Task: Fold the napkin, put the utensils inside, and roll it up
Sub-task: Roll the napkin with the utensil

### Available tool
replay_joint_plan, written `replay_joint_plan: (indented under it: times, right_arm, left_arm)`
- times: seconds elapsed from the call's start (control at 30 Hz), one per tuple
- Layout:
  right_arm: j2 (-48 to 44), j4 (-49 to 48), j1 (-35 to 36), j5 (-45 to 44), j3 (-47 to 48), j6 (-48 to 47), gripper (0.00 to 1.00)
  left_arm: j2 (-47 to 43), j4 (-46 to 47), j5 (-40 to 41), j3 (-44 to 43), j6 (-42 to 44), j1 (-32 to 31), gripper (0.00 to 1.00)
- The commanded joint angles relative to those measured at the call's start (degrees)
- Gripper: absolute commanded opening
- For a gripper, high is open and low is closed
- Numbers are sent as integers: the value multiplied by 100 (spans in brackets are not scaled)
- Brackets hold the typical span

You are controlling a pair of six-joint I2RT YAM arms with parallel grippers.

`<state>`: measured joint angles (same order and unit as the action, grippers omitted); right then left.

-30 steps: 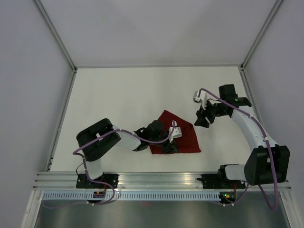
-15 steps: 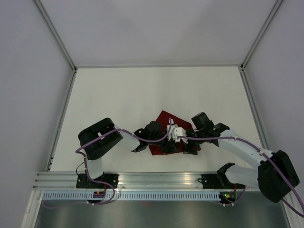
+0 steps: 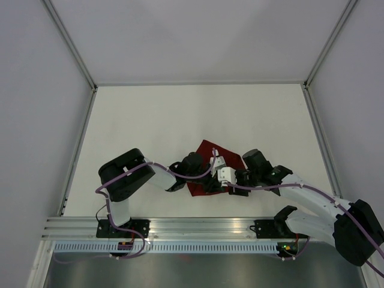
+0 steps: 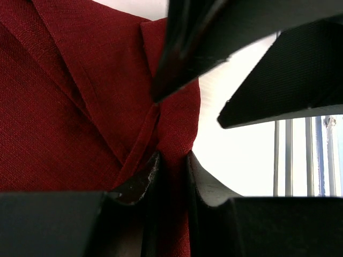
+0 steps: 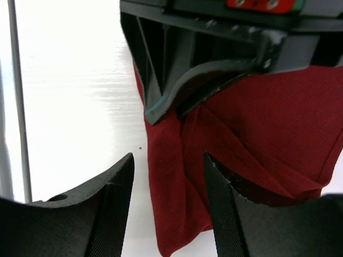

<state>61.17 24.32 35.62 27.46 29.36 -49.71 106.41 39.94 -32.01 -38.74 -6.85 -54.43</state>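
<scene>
The dark red napkin (image 3: 210, 152) lies creased near the table's front middle, mostly covered by both arms. My left gripper (image 3: 216, 183) is shut on a raised fold at the napkin's edge; the left wrist view shows cloth (image 4: 80, 96) pinched between the fingertips (image 4: 147, 174). My right gripper (image 3: 234, 182) is open right against the left one. In the right wrist view its fingers (image 5: 115, 182) straddle the napkin's (image 5: 262, 123) folded edge, one over bare table, one over cloth. The left gripper's body (image 5: 214, 48) fills the top of that view. No utensils are in view.
The white table (image 3: 180, 114) is bounded by grey walls and a metal frame. The aluminium rail (image 3: 204, 228) with both arm bases runs along the near edge, close below the napkin.
My right arm has swung from the back right down to the napkin's near edge, its open gripper now meeting the left gripper. The left gripper has stayed shut on the cloth.
</scene>
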Motion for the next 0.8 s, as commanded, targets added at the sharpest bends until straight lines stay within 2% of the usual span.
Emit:
replay_joint_plan:
  times: [0.0, 0.23, 0.3, 0.77]
  right_arm:
    - [-315, 231, 33, 40, -71, -38, 60]
    - [-317, 241, 16, 180, -247, -161, 60]
    - [-220, 232, 16, 277, -247, -214, 57]
    - [299, -717, 33, 286, -528, -56, 50]
  left_arm:
    - [293, -812, 248, 104, -36, 82, 2]
    - [214, -918, 195, 130, 35, 152, 2]
    - [205, -953, 195, 130, 52, 161, 2]
    - [187, -839, -68, 156, 70, 231, 2]
